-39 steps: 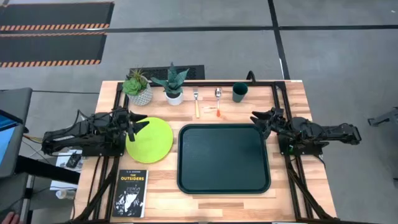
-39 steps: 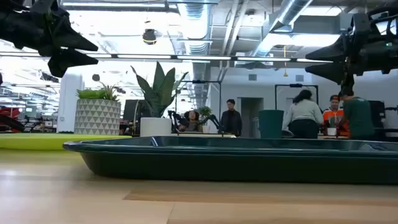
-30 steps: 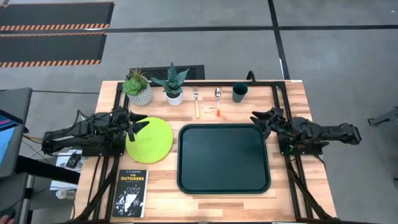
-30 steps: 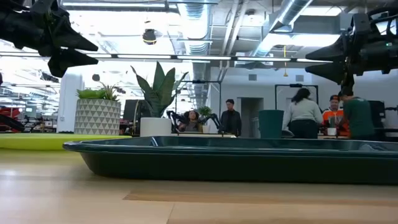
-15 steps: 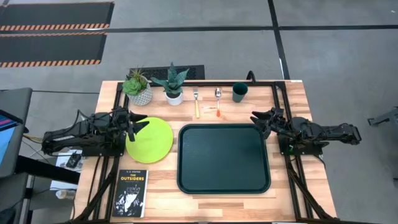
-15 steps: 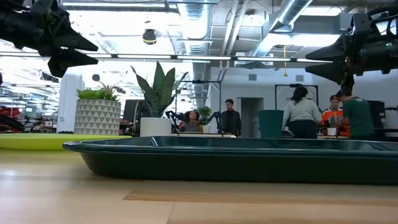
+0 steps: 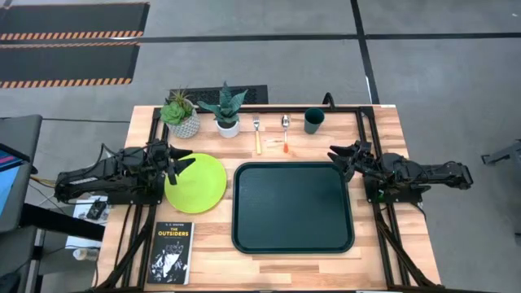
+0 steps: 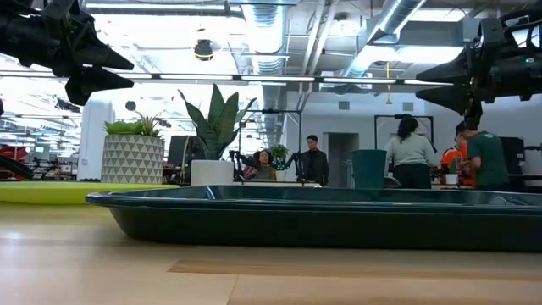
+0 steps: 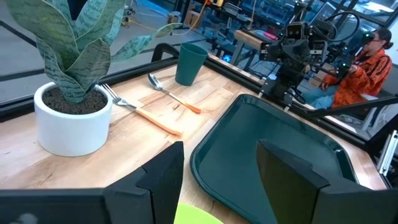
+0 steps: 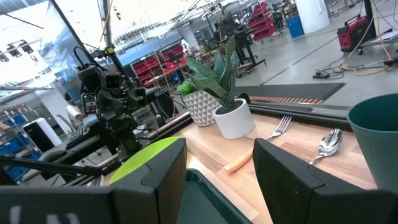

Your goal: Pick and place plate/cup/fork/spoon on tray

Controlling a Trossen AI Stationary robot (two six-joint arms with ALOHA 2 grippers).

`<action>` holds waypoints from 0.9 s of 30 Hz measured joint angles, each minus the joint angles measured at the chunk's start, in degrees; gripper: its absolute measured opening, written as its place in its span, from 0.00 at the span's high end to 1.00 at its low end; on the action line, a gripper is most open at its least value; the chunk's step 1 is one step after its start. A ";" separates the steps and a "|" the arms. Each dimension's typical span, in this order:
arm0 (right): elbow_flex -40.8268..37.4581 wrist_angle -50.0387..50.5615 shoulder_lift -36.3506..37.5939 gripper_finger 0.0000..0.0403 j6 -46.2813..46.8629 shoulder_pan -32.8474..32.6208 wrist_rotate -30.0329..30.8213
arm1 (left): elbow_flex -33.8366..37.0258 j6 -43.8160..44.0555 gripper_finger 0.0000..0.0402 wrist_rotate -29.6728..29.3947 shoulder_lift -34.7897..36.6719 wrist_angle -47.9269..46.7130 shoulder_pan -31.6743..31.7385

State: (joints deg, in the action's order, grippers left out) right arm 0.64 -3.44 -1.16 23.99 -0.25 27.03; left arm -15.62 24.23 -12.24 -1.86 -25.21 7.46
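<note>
Nothing on the table has moved since the earlier frames: both arms hang where they were and every object lies as before; only the people in the room behind have shifted a little.

The left gripper (image 7: 181, 161) hovers over the left edge of the lime-green plate (image 7: 196, 183), its fingers apart and empty. The right gripper (image 7: 337, 155) hovers just off the tray's far right corner, fingers likewise apart and holding nothing.

The tray (image 7: 293, 207), dark green with rounded corners and a raised rim, sits mid-table with its whole smooth floor bare. A strip of bare wood runs between its far rim and the row of utensils. The plate lies flat just left of the tray, apart from it.

Along the far edge, from left to right, stand a patterned plant pot (image 7: 184, 124), a white plant pot (image 7: 229, 127), the fork (image 7: 257, 137) with its yellow-orange handle, the spoon (image 7: 286, 134) with its red-orange handle, and the teal cup (image 7: 314, 121), upright. Fork and spoon lie parallel, close but not touching, handles toward the tray. A black book (image 7: 171, 252) lies at the near left corner.

From table height the tray's rim hides the fork and spoon, and the plate shows only as a thin green sliver at the left.
</note>
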 joint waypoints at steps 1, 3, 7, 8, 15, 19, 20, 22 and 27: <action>0.00 0.00 0.00 0.48 0.00 0.00 0.02 | -0.01 0.00 0.53 -0.01 0.00 0.01 0.00; 0.00 -0.02 0.00 0.48 0.00 0.00 0.02 | 0.00 0.00 0.53 -0.03 0.01 0.02 0.00; 0.00 0.00 0.00 0.48 0.00 0.02 0.02 | -0.01 0.00 0.53 -0.10 0.00 0.03 0.00; -0.02 -0.04 -0.01 0.48 0.02 0.02 0.02 | -0.01 0.03 0.53 -0.10 0.01 0.08 0.00; -0.13 -6.53 0.07 0.48 8.96 0.01 0.06 | -0.02 9.54 0.53 -2.49 0.01 3.80 0.00; -0.13 -10.52 0.04 0.48 13.16 0.06 1.78 | -0.02 10.43 0.53 -8.59 0.01 5.07 0.02; -0.11 -10.67 0.04 0.48 13.85 0.07 2.37 | -0.02 10.98 0.53 -9.68 0.01 5.42 0.02; -0.11 -11.92 0.01 0.48 15.68 0.07 3.45 | -0.02 13.71 0.53 -12.06 0.01 5.47 0.02; -0.11 -11.25 0.02 0.48 16.31 0.07 6.10 | -0.02 19.65 0.53 -16.73 -0.01 5.42 0.02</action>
State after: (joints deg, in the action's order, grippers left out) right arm 0.54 -14.70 -1.14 40.29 -0.18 33.13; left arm -15.64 43.88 -28.97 -1.87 -19.79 7.49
